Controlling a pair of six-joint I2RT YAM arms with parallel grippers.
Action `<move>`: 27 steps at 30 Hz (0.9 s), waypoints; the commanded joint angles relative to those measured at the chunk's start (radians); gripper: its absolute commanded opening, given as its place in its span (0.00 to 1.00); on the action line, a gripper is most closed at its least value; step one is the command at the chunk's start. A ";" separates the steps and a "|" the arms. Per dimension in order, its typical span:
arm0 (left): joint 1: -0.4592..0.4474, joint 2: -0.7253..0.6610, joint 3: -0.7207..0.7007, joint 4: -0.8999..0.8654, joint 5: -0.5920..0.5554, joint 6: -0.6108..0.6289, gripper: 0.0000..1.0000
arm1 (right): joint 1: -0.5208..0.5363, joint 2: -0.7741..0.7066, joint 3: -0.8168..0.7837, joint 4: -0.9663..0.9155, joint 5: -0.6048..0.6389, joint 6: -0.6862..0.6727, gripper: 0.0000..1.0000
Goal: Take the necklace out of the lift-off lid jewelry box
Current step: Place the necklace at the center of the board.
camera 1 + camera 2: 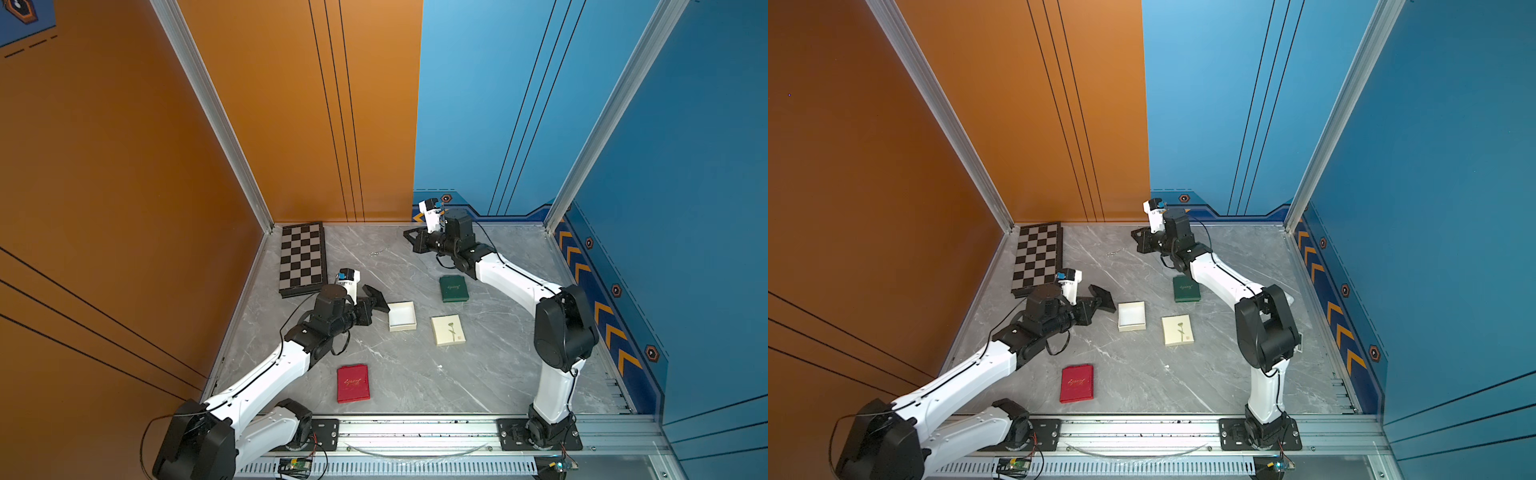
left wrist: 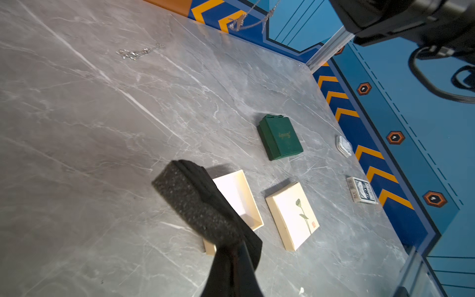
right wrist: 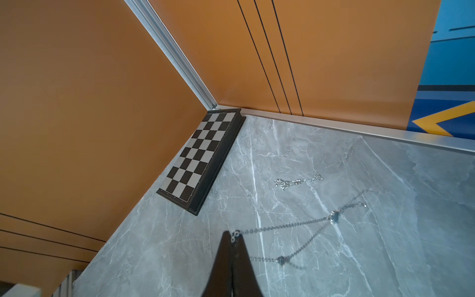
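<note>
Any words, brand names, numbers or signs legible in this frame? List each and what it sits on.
Gold script on the green jewelry box: cursive and blurred, not legible.
Gold script on the red jewelry box: too small to read.
Small red stamp on the cream lid: blurred.
Print and barcode on the playing-card pack: blurred.
Nothing here can be quoted with confidence.

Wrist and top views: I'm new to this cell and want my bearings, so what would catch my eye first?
First, the right gripper, shut on a silver necklace that dangles over the far end of the marble table. Next, the left gripper pinching a black foam pad near the open cream box, its flower-printed lid lying alongside.
</note>
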 commanded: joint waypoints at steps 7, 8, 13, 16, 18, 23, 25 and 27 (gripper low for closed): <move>0.036 -0.077 0.029 -0.120 -0.075 0.034 0.00 | -0.008 0.191 0.175 -0.065 0.016 -0.049 0.00; 0.039 -0.081 0.029 -0.123 -0.075 0.035 0.00 | -0.008 0.208 0.187 -0.066 0.014 -0.049 0.00; 0.053 -0.087 0.030 -0.132 -0.068 0.041 0.00 | -0.010 0.301 0.224 -0.052 0.016 -0.035 0.00; 0.061 -0.086 0.031 -0.131 -0.060 0.042 0.00 | -0.018 0.354 0.279 -0.048 0.030 -0.024 0.00; 0.065 -0.084 0.031 -0.132 -0.055 0.043 0.00 | -0.026 0.388 0.302 -0.047 0.038 -0.017 0.00; 0.074 -0.085 0.030 -0.133 -0.044 0.043 0.00 | -0.053 0.466 0.367 -0.037 0.062 0.012 0.00; 0.074 -0.089 0.028 -0.135 -0.044 0.044 0.00 | -0.064 0.493 0.396 -0.036 0.069 0.025 0.00; 0.076 -0.090 0.027 -0.136 -0.043 0.043 0.00 | -0.076 0.517 0.422 -0.036 0.078 0.035 0.00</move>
